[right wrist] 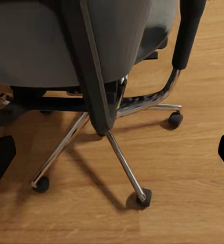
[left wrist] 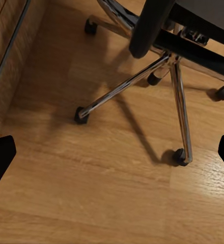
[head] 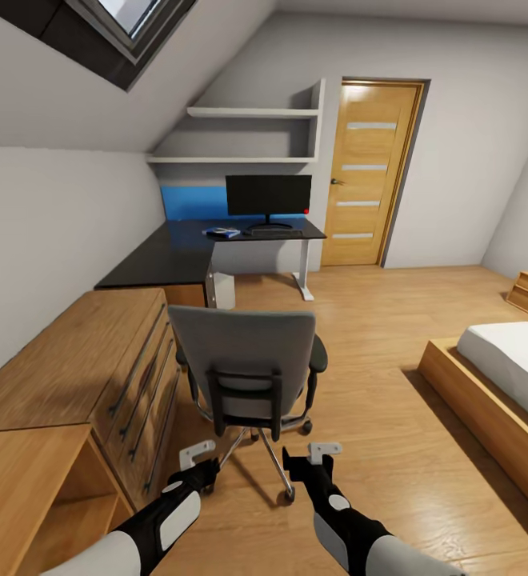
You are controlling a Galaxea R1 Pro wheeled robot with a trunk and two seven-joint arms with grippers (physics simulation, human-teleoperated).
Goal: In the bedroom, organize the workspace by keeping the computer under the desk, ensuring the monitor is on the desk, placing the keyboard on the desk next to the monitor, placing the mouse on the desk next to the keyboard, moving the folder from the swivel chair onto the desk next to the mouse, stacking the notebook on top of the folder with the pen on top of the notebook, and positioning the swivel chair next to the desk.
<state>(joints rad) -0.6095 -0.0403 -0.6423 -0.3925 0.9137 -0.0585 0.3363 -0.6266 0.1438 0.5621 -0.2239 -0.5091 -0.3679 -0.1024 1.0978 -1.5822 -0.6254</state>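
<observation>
Behind the swivel chair (head: 244,360), both arms reach fwd low over the wood floor (head: 376,360). Left claw (head: 198,456) hangs just behind the chair's base, fingers spread wide w/ nothing between them; its wrist view has the dark fingertips (left wrist: 0,157) at the frame edges and the chrome spokes and casters of the chair (left wrist: 158,71) ahead. Right claw (head: 326,453) is likewise spread and empty, near the chair's rear spoke; its wrist view looks at the grey backrest, black frame and an armrest of the chair (right wrist: 91,51) close up. Neither claw touches the chair.

Chair stands mid-room, back toward the robot, seat facing the bench (head: 176,252), well apart from it. Seat top is hidden by the backrest.

Bench is black, L-shaped, in the far corner under the white wall shelves (head: 252,136). Monitor (head: 268,196) stands upright on it, screen dark. Keyboard (head: 274,233) lies just in front of the monitor's foot. A small blue-and-grey item sits left of the keyboard on the bench, too small to tell. Computer (head: 222,290) sits on the floor under the bench.

Light-wood drawer cabinet (head: 96,368) runs along the left wall beside the chair. Wooden door (head: 374,172) is shut at the back, bed (head: 512,364) at right.
</observation>
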